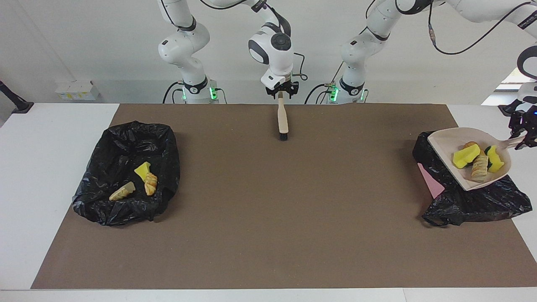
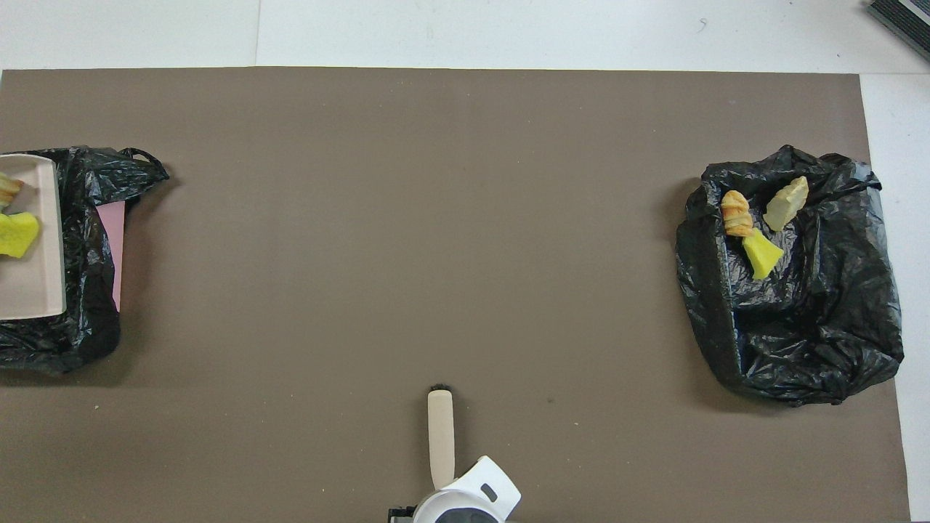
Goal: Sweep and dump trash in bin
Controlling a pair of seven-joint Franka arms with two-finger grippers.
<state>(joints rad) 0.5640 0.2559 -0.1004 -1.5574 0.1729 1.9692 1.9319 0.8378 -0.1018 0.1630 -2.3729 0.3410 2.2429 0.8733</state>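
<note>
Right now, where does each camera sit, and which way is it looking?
Facing view: high across the table, looking at the robots; both arms show, left fingers holding the dustpan, right fingers open at the brush.
Overhead view: high above the robots' end, looking forward and steeply down; only the right arm's wrist shows.
Shared, half a turn apart: brush, dustpan, the bag under it, the bag with trash.

A robotics lab: bench-mounted arms (image 1: 184,46), bare white walls, brown mat (image 1: 268,209).
</note>
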